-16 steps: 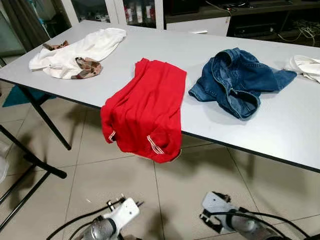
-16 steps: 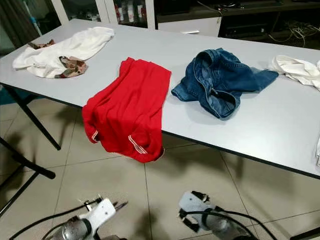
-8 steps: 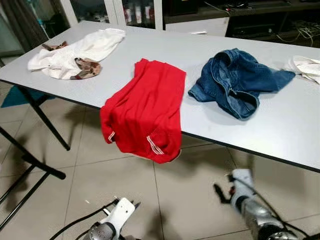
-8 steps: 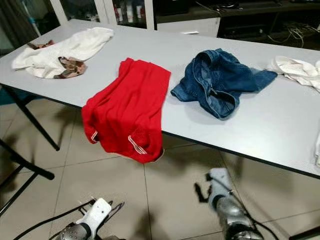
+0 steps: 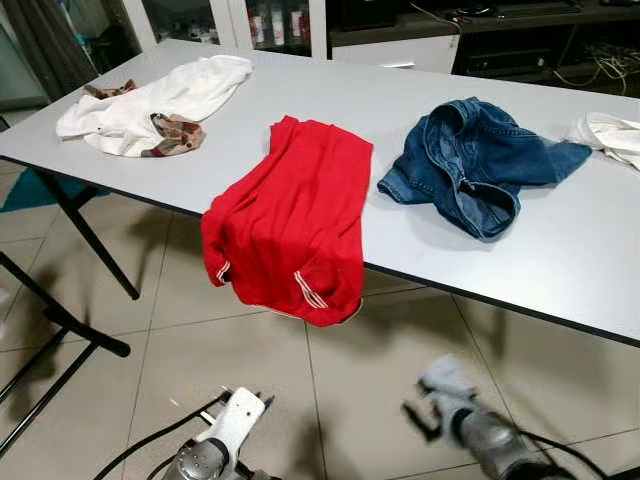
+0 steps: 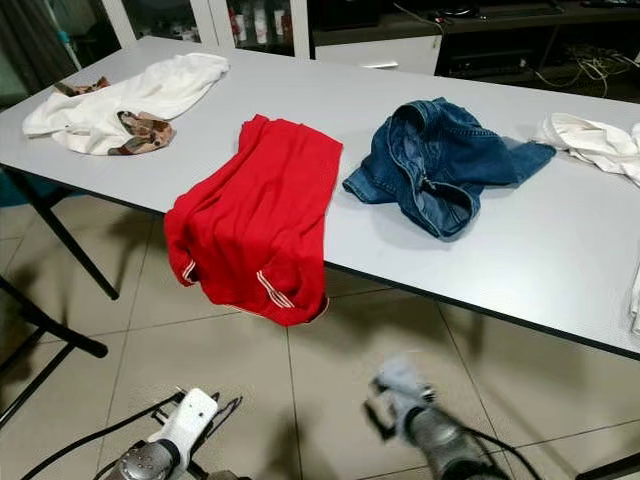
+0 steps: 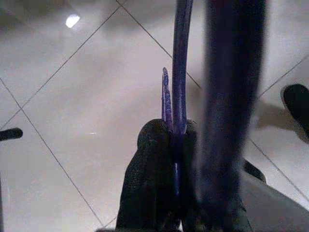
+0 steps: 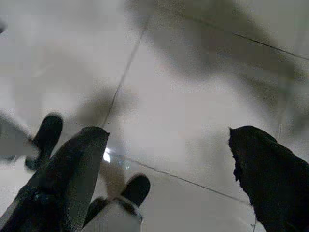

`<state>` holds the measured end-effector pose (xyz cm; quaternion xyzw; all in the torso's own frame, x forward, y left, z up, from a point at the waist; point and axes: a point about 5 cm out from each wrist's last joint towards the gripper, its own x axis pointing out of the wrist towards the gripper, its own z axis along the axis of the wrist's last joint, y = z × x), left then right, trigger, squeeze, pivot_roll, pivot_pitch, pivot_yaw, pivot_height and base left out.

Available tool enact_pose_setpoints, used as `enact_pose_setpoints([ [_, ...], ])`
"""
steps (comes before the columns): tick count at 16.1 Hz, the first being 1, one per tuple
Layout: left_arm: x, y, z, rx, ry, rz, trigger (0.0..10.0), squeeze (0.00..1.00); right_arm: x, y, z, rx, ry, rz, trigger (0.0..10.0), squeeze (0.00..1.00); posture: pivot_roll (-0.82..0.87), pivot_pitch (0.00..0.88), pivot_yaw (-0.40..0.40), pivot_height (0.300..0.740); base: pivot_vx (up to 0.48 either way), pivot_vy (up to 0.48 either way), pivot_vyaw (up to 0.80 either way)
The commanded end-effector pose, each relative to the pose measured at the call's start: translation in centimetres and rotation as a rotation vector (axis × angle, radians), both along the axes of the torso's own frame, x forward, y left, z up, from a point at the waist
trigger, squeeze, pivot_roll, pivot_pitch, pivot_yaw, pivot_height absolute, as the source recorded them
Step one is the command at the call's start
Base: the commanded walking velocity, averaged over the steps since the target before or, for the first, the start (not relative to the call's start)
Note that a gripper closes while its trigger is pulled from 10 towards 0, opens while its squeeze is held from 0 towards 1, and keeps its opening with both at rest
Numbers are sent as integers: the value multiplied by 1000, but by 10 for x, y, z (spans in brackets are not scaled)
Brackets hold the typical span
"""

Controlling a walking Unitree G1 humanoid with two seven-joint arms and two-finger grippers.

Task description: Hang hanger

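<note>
A thin blue hanger [image 7: 176, 72] is pinched between the black fingers of my left gripper [image 7: 171, 129], which is shut on it low over the tiled floor. In the eye views that left gripper [image 5: 238, 412] sits at the bottom, below the table's front edge. My right gripper [image 5: 438, 392] is blurred, low over the floor to the right of it. In the right wrist view its two fingers [image 8: 72, 164] stand wide apart with nothing between them. A red garment [image 5: 290, 215] hangs over the front edge of the grey table [image 5: 560, 260].
On the table lie blue jeans [image 5: 475, 160], a white cloth with a patterned piece [image 5: 150, 105] at the far left and another white cloth [image 5: 612, 132] at the right edge. Black table legs [image 5: 85, 235] and a floor stand [image 5: 60, 320] are on the left.
My right arm swung up to the right and has come back down leftward, blurred now. The left gripper has shifted only slightly with the hanger.
</note>
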<state>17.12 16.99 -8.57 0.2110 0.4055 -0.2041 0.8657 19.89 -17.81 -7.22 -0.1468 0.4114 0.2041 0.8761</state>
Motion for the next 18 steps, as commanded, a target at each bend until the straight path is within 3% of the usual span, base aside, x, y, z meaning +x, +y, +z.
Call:
enact_pose_setpoints([
  [1,-1,6,0,38,6,-5,10000,0,1,5,1,0,-4,44,10000,0,-112,0,78,736,0,0,0],
  [3,-1,6,-1,67,11,-47,10000,0,-1,10,-1,-21,14,126,10000,0,-115,0,81,736,0,0,0],
  [4,-3,3,-2,130,12,-165,10000,0,-4,11,-2,-42,30,166,10000,0,-114,0,82,736,0,0,0],
  [6,-4,2,-2,163,10,-220,10000,0,-5,8,-3,-73,35,198,10000,0,-114,0,82,736,0,0,0],
  [11,-3,3,-2,158,7,-202,10000,0,-6,5,-4,-49,39,125,10000,0,-109,0,81,736,0,0,0],
  [13,-5,4,-3,152,11,-188,10000,0,-6,4,-4,-37,43,105,392,0,-110,0,83,736,0,0,0],
  [14,-5,4,-3,151,12,-187,10000,0,-6,3,-4,-36,41,105,0,0,-110,0,83,736,0,0,0],
  [18,-5,4,-2,126,10,-148,10000,0,-6,3,-3,-32,39,101,0,0,-107,0,80,736,0,0,0],
])
